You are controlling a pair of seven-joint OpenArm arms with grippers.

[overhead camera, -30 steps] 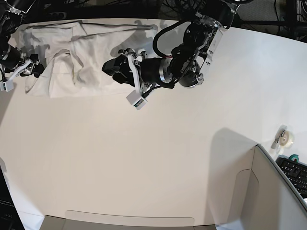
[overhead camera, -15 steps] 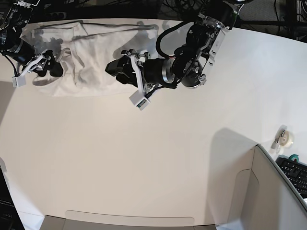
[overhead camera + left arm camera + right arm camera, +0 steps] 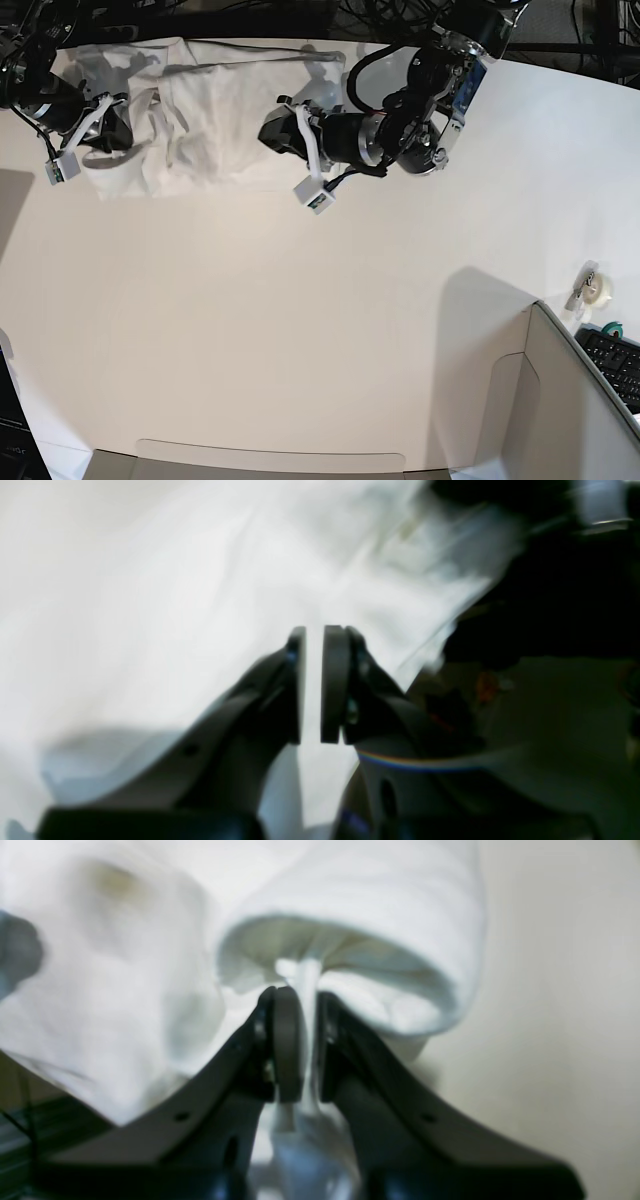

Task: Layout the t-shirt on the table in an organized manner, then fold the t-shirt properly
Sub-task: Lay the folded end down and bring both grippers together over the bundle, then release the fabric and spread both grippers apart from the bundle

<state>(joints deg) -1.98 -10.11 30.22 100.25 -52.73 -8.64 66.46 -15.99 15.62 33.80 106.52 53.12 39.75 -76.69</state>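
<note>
STAGE: layout barely begun | SHIRT: t-shirt (image 3: 225, 110) bunched, rumpled at the surface (image 3: 300, 330) far edge | RIGHT tool (image 3: 300, 1040): pinched on a shirt fold | LEFT tool (image 3: 312, 685): nearly closed over cloth, grip unclear | LEFT TO DO: spread flat, then every fold

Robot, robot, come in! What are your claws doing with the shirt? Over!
Right gripper pinching a fold of the white cotton t-shirt. Left gripper nearly shut over the cloth, grip unclear. Shirt rumpled at white table's far edge. Nothing blocking.
</note>
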